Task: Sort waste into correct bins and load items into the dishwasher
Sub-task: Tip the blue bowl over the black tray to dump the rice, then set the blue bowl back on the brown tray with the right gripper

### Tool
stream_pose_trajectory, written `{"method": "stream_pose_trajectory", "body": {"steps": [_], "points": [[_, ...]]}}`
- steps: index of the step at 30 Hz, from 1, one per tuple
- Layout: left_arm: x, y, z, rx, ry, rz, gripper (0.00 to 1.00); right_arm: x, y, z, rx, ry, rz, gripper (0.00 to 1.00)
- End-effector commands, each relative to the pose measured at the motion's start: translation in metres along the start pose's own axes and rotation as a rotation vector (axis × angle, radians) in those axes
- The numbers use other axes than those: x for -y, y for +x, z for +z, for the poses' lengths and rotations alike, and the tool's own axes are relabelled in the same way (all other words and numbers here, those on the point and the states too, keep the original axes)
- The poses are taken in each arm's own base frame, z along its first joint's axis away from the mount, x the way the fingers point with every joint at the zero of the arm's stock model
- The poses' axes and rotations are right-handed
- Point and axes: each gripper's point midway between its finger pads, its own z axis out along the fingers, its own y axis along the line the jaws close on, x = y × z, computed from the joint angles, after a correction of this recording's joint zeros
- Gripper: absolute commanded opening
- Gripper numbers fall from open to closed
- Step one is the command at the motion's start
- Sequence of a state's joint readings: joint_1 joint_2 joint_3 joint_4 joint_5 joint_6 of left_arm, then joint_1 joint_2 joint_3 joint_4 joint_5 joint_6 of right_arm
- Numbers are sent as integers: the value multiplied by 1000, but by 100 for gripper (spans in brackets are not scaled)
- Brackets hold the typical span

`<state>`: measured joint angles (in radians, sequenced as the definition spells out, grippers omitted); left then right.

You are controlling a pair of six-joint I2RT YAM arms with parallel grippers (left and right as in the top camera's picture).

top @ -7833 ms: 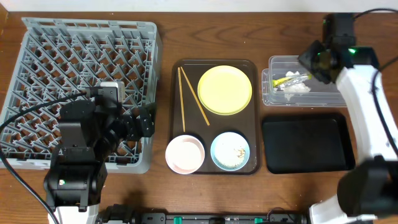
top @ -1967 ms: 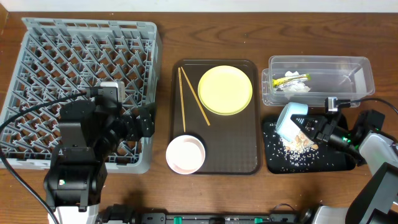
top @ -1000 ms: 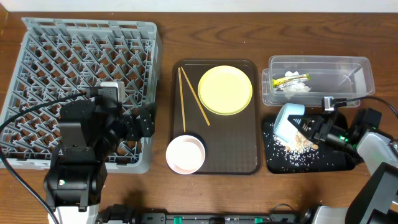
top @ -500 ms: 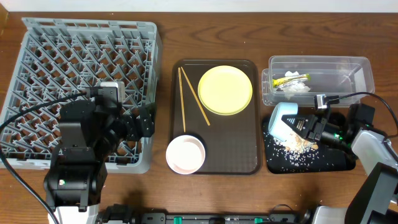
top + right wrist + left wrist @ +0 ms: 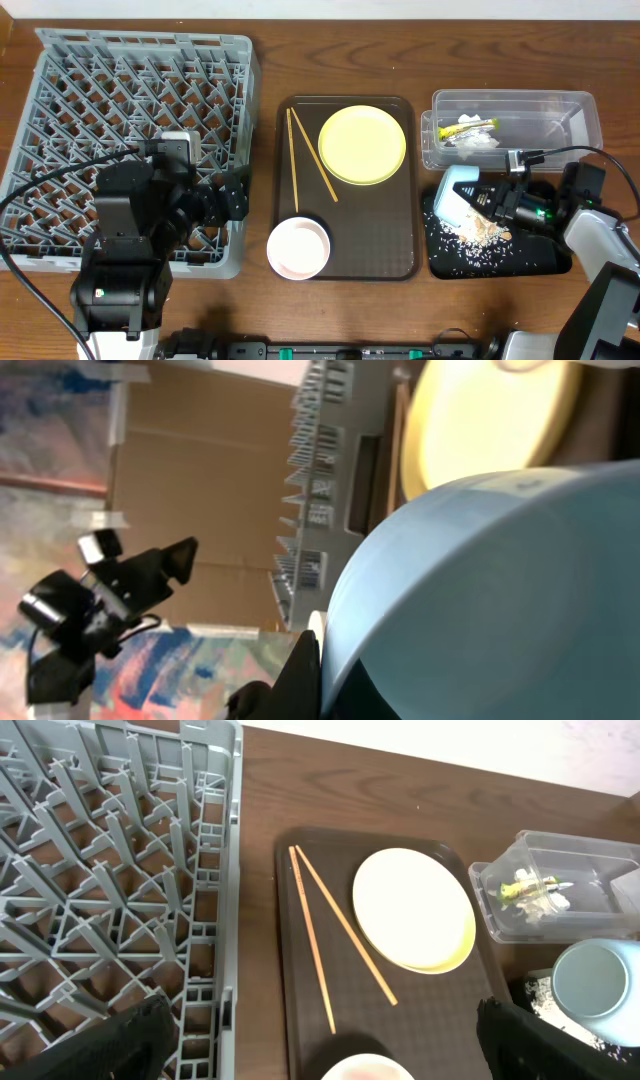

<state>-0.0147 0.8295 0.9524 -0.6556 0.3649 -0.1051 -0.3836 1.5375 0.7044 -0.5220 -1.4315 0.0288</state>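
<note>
My right gripper (image 5: 492,203) is shut on the rim of the light blue bowl (image 5: 457,193), tipped on its side over the black tray (image 5: 500,258); the bowl fills the right wrist view (image 5: 500,590). Beige food scraps (image 5: 478,233) lie scattered on the black tray. The snack wrapper (image 5: 468,126) and white tissue (image 5: 476,141) lie in the clear tub (image 5: 580,115). The yellow plate (image 5: 361,144), chopsticks (image 5: 293,160) and white bowl (image 5: 298,248) sit on the brown tray (image 5: 385,250). My left gripper (image 5: 320,1050) is open over the rack's right edge, empty.
The grey dish rack (image 5: 110,100) fills the left of the table. The left arm's body (image 5: 125,240) stands over its front right part. A cable (image 5: 560,152) runs from the right arm across the clear tub's front edge.
The blue bowl left the brown tray and was tipped over the black tray, spilling scraps there. In the last second the bowl and right gripper shifted slightly left and back.
</note>
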Motion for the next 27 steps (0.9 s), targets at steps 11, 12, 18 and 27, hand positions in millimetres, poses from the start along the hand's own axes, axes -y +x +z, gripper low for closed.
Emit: {"method": "stream_pose_trajectory", "body": {"steps": [11, 12, 18, 27], "points": [[3, -6, -4, 14, 11, -2, 97, -39, 5, 50, -148, 153, -148, 2], [3, -6, -4, 14, 11, -2, 97, -47, 4, 60, -165, 187, -202, 1], [3, -6, -4, 14, 11, -2, 97, -70, -6, 118, -168, 622, -568, 1], [3, -6, -4, 14, 11, -2, 97, -37, -25, 171, -54, 1067, -969, 1]]}}
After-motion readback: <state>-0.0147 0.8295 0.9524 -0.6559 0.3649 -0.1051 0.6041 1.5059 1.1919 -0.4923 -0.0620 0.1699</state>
